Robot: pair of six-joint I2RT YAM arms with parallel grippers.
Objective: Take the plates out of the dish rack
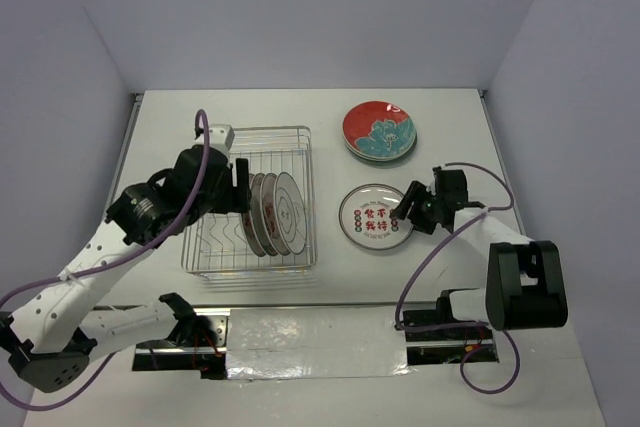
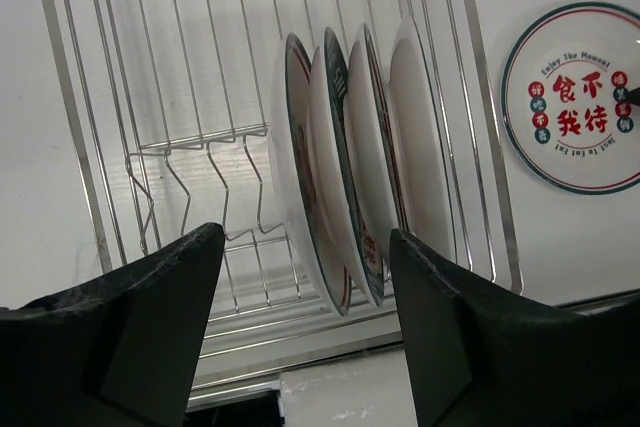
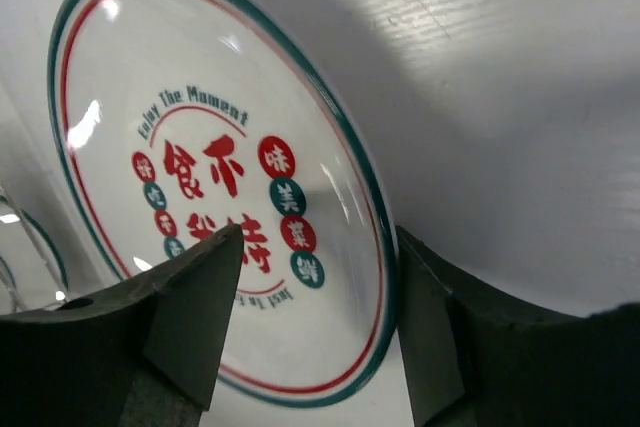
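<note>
1. Plates [image 1: 272, 213] stand on edge in the dish rack [image 1: 205, 247] in the top view. Red stack [image 1: 380, 131] and lettered plate [image 1: 375, 217] lie flat on the table [image 1: 450, 127], right of it.
2. Left wrist: your left gripper [image 2: 305, 247] is spread and empty, aimed at the racked row, likely for the next pick.
3. Right wrist: right gripper [image 3: 320, 247] gapes astride the lettered plate's rim, not clamping.

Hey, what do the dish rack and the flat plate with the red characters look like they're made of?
The dish rack looks like thin silver metal wire, likely steel with a chromed or polished finish, since the rods glint brightly. The plate with the red characters is probably glazed ceramic: it is glossy white, with sharp light reflections over the printed design. Melamine can't be ruled out.
</note>
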